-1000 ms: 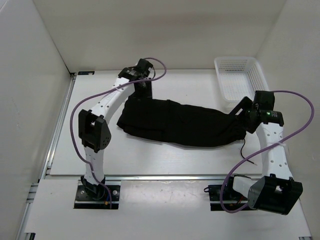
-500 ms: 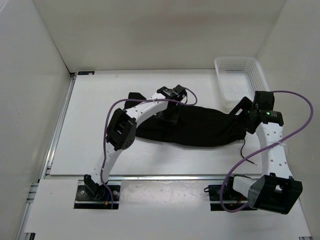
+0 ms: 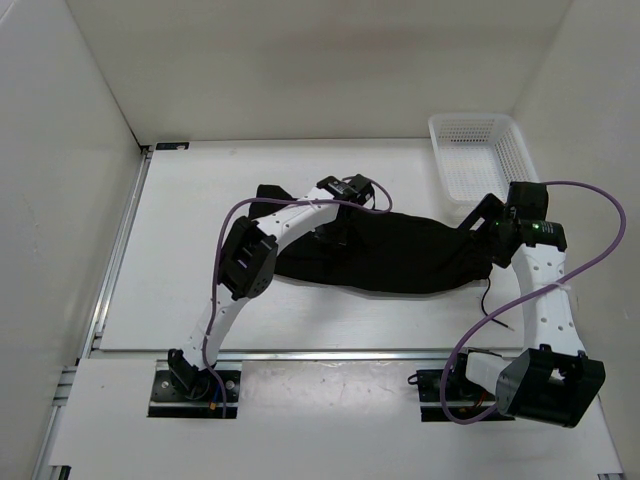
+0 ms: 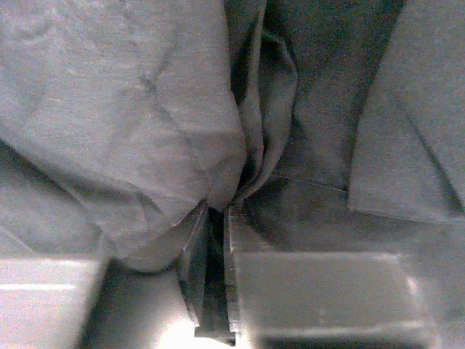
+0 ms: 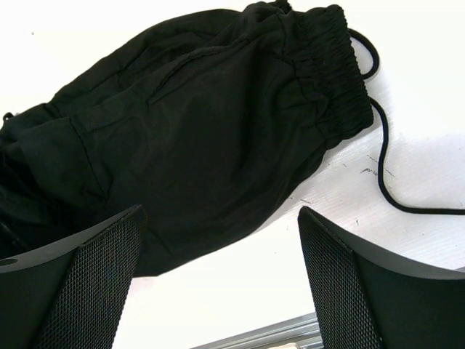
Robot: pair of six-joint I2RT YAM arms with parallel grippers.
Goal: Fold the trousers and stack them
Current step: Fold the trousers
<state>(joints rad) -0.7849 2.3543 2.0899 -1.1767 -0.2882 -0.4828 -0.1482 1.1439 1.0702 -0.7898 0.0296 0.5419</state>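
- Nearest you on the right, the drawstring [image 5: 381, 160] trails off the waistband [image 5: 330, 65] onto the bare table [image 3: 180, 290]. Sweep low there and a finger could snag it and tug the waistband askew.
- Just beyond it, your right gripper [image 5: 218, 211] hovers over the waistband end with its fingers wide apart and nothing between them. That end looks unanchored, so a pull from the other side may slide the whole garment instead of folding it.
- Across mid-table, the trousers [image 3: 400, 255] lie as one long dark band running left to right, with the waistband to the right. They are rumpled and not squared up, and nothing is stacked yet.
- A little farther, left of centre, your left gripper [image 4: 216, 214] is down on the cloth. Its fingers are drawn nearly together with a ridge of fabric gathered between the tips, so it looks clamped on the trousers. You cannot tell from the wrist view how many layers it holds.
- If only the top layer is caught, a lift would likely peel it away and leave the under layer behind in a twist. So thin a pinch may also slip out partway through a carry.
- Farthest, in the right corner, the white basket [image 3: 478, 160] sits just beside your right wrist. A wide swing of that arm could knock it.
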